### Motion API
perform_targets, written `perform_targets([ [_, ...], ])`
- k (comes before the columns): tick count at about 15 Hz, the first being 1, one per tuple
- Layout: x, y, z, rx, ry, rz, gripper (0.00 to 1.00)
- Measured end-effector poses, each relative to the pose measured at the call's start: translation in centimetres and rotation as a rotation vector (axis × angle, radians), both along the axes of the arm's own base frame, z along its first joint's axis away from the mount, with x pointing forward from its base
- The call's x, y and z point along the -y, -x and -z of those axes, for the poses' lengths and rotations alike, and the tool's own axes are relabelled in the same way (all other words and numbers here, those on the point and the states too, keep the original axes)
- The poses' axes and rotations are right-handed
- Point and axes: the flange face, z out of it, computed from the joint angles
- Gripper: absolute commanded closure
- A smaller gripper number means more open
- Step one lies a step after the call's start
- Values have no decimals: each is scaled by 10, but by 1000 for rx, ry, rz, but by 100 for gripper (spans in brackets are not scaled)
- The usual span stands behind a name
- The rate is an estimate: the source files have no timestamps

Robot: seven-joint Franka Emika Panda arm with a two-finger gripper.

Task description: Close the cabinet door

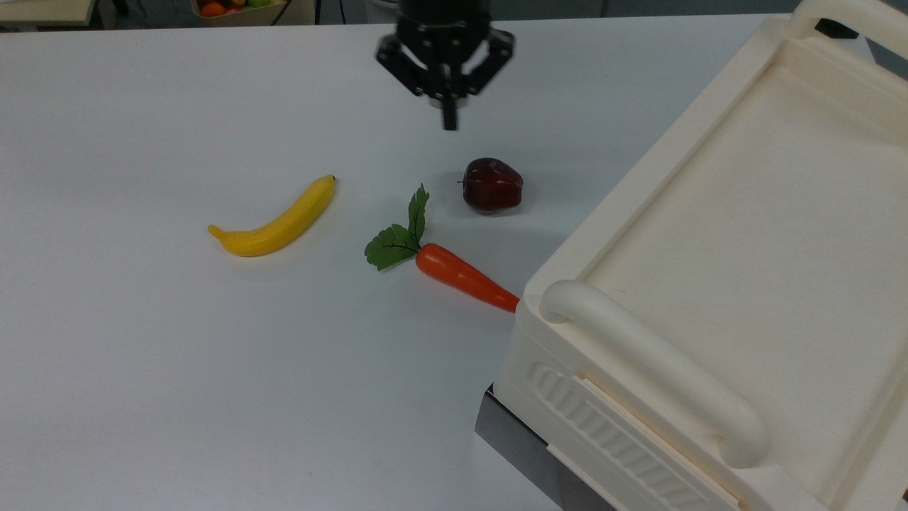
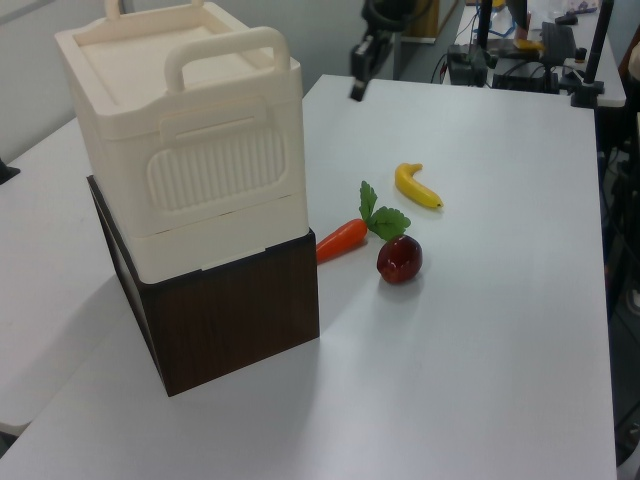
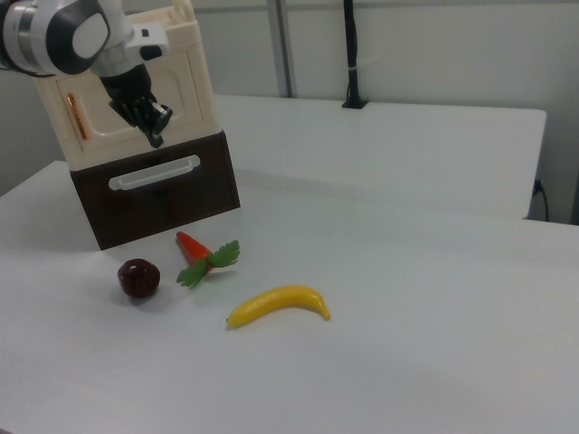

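The white bench (image 1: 177, 397) carries the large cream-white plastic cabinet (image 2: 190, 140) on a dark brown wooden base (image 2: 235, 320). Its cream-white recessed cabinet door (image 3: 136, 108), copper strip at the right view's left, lies flush with the cabinet's face. The black pincer (image 1: 449, 124) hangs above the bench beyond the dark red apple (image 1: 492, 185), fingers pressed together, empty. An orange carrot (image 1: 464, 277) and yellow banana (image 1: 277, 220) lie nearby.

Banana (image 1: 275, 220), carrot (image 1: 464, 276), dark-red apple (image 1: 492, 185)
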Motion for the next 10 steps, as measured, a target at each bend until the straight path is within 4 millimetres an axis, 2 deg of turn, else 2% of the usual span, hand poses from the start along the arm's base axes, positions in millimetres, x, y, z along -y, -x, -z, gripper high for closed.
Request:
perform_targets([
  [4,50,23,2,-104,144,-89,100],
  [9,91,53,-1,-214,188,-134,100],
  [10,95,55,-1,-223,188,-129,94],
])
